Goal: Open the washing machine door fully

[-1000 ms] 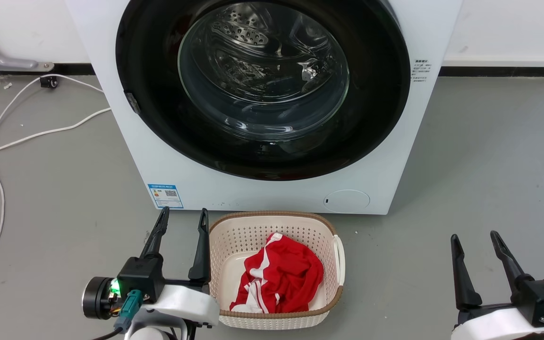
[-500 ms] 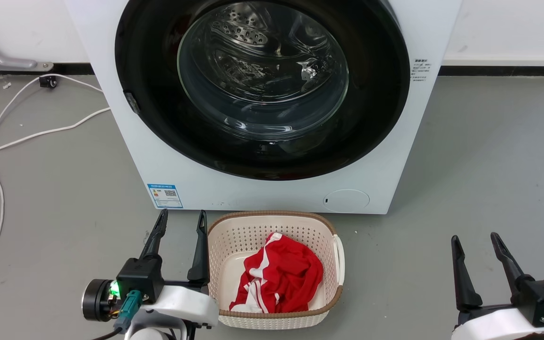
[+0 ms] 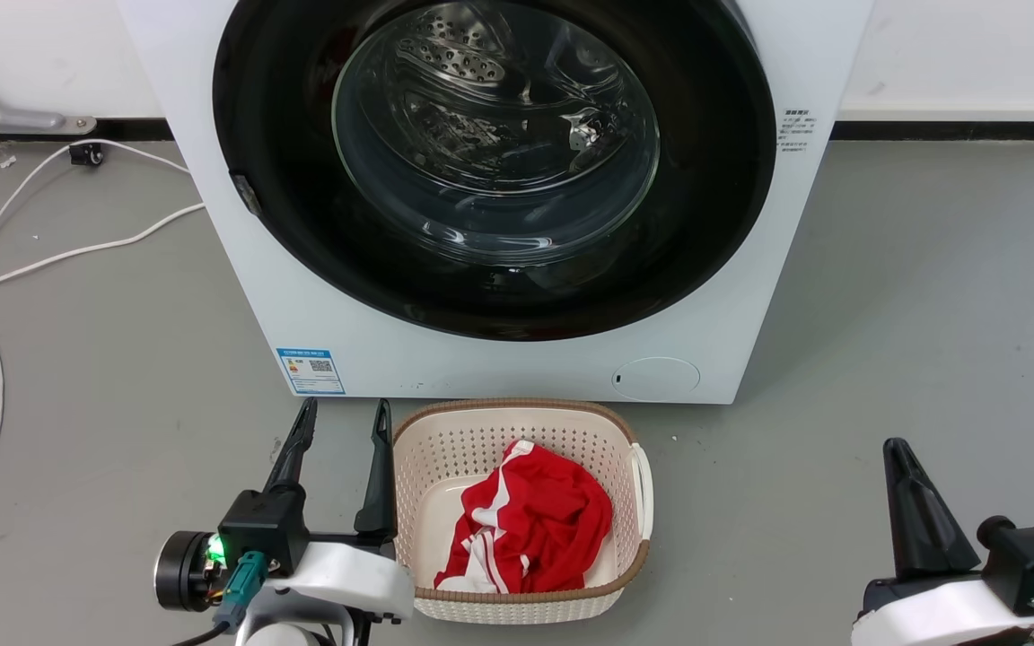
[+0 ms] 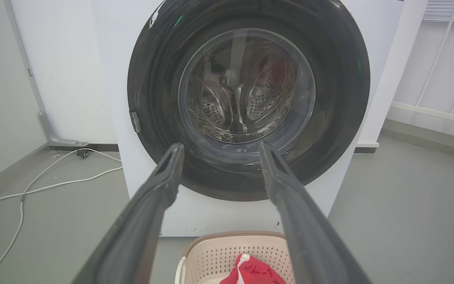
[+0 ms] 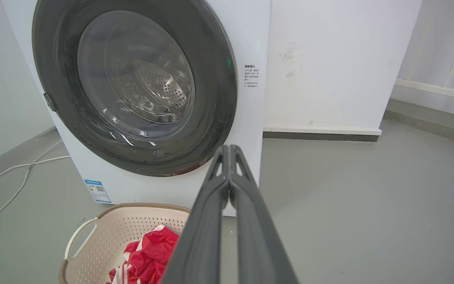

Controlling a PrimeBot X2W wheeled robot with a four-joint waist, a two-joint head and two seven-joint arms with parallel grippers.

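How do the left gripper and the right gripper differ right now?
The left gripper has jaws spread open; the right gripper has jaws shut. The left gripper sits beside the laundry basket; the right gripper is apart, over floor. Both are empty and point toward the washing machine.

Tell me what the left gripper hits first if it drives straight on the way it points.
Likely the washing machine door, around its lower glass; the left gripper, jaws open, aims there with nothing between. Depth is uncertain.
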